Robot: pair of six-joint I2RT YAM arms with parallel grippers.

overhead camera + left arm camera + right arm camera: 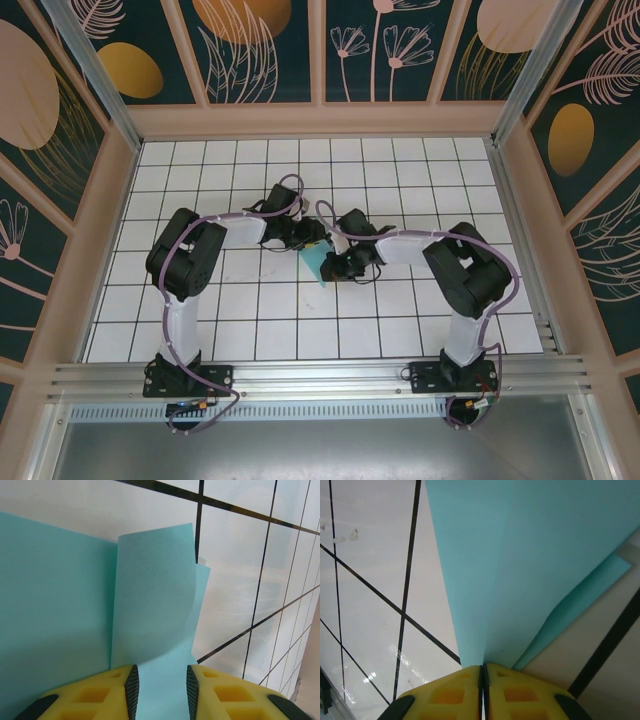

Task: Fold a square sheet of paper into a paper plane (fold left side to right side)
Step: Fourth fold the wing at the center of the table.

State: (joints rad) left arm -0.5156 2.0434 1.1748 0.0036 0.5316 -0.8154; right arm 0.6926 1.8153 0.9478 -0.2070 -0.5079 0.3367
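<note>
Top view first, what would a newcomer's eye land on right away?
The turquoise paper sits in the middle of the white grid table, the one bright thing there, with the left arm and right arm bent in over it. Up close, the right gripper is shut on its folded edge, and a flap curls up ahead of the open left gripper.

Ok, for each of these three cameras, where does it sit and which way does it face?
Top external: fixed above and behind the arms, looking down on the grid table; both arms show, left claw and right claw meeting at the paper.
Left wrist: on the left wrist, facing along its parted yellow fingers at a raised paper flap.
Right wrist: on the right wrist, facing along its fingers, pinched shut on the paper's fold.
Shared: both wrist views show the same paper on the tiles.
</note>
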